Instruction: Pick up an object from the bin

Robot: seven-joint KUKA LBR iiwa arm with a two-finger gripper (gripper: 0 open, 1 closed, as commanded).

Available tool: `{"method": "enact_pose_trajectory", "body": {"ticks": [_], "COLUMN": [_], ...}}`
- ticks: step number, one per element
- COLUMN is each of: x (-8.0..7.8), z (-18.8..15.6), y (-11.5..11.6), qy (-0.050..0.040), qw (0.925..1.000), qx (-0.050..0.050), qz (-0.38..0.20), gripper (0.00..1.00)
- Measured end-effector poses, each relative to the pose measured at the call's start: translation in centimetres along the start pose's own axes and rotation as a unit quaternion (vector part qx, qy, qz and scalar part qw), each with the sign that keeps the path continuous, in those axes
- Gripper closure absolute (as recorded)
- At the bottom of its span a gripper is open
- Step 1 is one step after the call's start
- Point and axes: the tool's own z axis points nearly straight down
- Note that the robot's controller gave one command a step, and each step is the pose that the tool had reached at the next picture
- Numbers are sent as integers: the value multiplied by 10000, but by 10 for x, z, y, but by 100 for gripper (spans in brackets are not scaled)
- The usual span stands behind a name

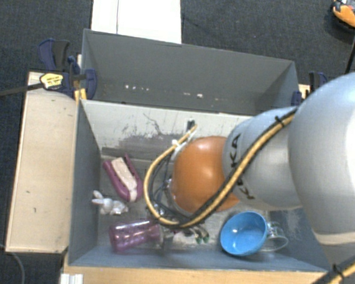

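Well, the arm (326, 159) reaches in from the right of the frame. Its orange cover (203, 172) hangs low over the middle of the grey bin (89, 180), with cables (154, 186) looping round its left side. The gripper (170, 230) is tucked beneath that cover, down near the bin floor at lower centre. From where I stand I cannot tell whether it is released or clenched on anything, so which thing it is after is a guess.

Nearest is the purple see-through cup (134, 235), lying on its side just left of the gripper. A small white-and-green something (190, 236), possibly a toy, peeks out below the cover's lower edge. The blue cup (243, 233) lies tipped at lower right, mouth toward us, a little apart. Further left sit a pink-and-purple brush-like thing (121, 176) and a tiny white figure (109, 205), well clear of the tool.

I read this as the reach-down step, with the pick not yet proven, since nothing is lifted. The next move calls for a firm close on one thing alone; the purple cup on its side could roll away. After that it needs a straight lift that keeps the cables off the blue cup.
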Motion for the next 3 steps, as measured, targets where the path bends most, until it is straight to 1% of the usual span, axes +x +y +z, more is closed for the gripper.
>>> {"method": "enact_pose_trajectory", "body": {"ticks": [3], "x": [0], "z": [0], "y": [0], "qy": [9], "qw": [10000], "qx": [-5], "qz": [44], "gripper": [100]}}
